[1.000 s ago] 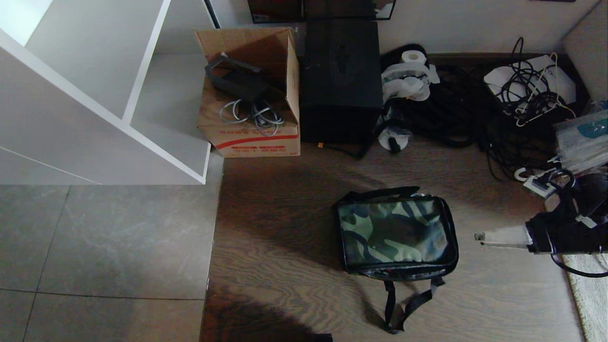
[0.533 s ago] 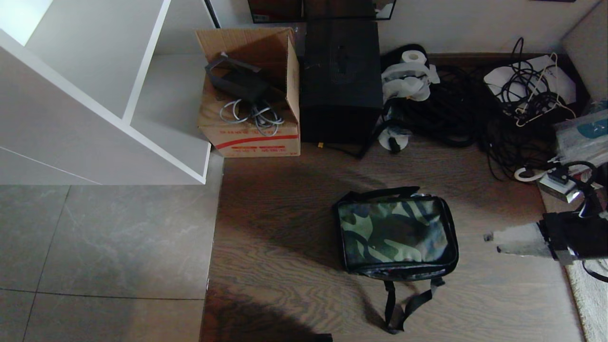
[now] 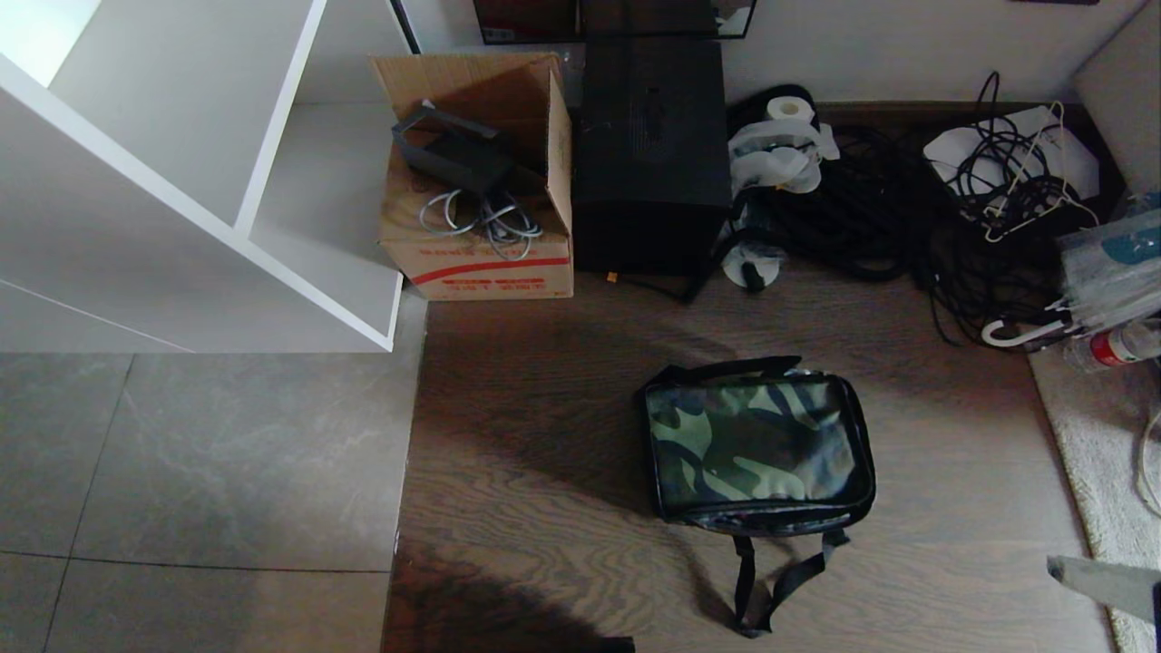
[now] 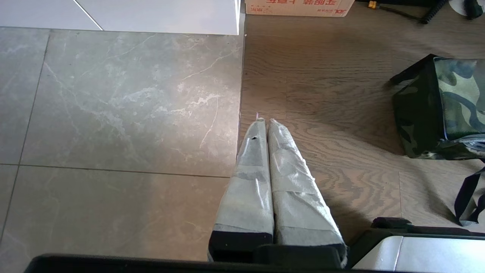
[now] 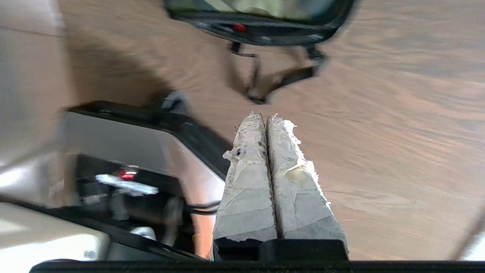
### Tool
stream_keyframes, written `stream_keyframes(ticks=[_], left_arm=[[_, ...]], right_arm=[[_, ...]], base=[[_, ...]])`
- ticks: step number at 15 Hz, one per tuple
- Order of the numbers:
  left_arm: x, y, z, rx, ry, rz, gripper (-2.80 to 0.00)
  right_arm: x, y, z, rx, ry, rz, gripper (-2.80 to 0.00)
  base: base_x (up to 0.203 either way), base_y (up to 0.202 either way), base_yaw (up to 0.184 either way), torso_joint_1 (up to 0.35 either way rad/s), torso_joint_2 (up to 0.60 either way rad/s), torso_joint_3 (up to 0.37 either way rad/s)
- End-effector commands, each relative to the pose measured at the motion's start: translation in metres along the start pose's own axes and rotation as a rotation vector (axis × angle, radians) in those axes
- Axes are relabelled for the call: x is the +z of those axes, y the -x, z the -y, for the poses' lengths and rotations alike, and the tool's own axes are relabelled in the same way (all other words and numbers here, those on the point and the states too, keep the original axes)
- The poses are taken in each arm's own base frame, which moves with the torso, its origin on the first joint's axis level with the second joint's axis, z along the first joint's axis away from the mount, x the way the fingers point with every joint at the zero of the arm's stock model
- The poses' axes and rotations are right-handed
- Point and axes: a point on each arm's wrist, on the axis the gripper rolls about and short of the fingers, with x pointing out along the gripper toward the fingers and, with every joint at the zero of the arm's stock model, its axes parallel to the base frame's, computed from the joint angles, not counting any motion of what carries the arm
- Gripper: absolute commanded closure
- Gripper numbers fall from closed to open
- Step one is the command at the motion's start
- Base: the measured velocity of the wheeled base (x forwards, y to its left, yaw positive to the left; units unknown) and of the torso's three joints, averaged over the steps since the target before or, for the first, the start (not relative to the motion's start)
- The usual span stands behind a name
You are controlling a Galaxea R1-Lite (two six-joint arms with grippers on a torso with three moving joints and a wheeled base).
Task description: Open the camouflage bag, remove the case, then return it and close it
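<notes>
The camouflage bag (image 3: pixel 757 449) lies zipped shut on the wooden floor, green patterned top up, with its black strap (image 3: pixel 771 580) trailing toward me. The bag's side also shows in the left wrist view (image 4: pixel 454 98), and its near edge shows in the right wrist view (image 5: pixel 261 15). The case is hidden. My right gripper (image 3: pixel 1057 567) pokes in at the lower right corner, well clear of the bag, its taped fingers (image 5: pixel 246 159) pressed together on nothing. My left gripper (image 4: pixel 264 121) is parked above the seam between tile and wood, shut and empty.
A cardboard box (image 3: pixel 481 181) with cables and a tall black box (image 3: pixel 651 154) stand at the back wall. Tangled cords (image 3: pixel 907 227) fill the back right. A white shelf unit (image 3: pixel 181 181) stands at the left, and a pale rug (image 3: pixel 1107 453) lies at the right.
My right arm has drawn back from beside the bag's right end to the lower right corner, and its fingers have closed. The bag has not moved.
</notes>
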Motion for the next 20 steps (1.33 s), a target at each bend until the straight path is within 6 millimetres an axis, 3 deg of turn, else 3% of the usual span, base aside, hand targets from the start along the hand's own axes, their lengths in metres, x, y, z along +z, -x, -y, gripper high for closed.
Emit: stream_keyframes(ticks=[1,3,5,10,15,20], left_arm=[[0.0,0.0,0.0,0.0,0.0,0.001,0.0],[0.0,0.0,0.0,0.0,0.0,0.001,0.0],[0.0,0.0,0.0,0.0,0.0,0.001,0.0],[0.0,0.0,0.0,0.0,0.0,0.001,0.0],[0.0,0.0,0.0,0.0,0.0,0.001,0.0],[0.0,0.0,0.0,0.0,0.0,0.001,0.0]], right_arm=[[-0.046,0.036,-0.023,-0.089,0.094,0.192,0.0],[-0.082,0.041,-0.026,-0.19,0.105,0.25,0.0],[-0.105,0.039,-0.023,-0.251,0.079,0.283,0.0],[-0.114,0.03,-0.021,-0.243,0.064,0.372,0.0],[-0.127,0.041,-0.025,-0.26,0.076,0.579,0.0],[-0.126,0.041,-0.025,-0.257,0.048,0.575,0.0]], base=[[0.0,0.0,0.0,0.0,0.0,0.0],[0.0,0.0,0.0,0.0,0.0,0.0],[0.0,0.0,0.0,0.0,0.0,0.0],[0.0,0.0,0.0,0.0,0.0,0.0],[0.0,0.0,0.0,0.0,0.0,0.0],[0.0,0.0,0.0,0.0,0.0,0.0]])
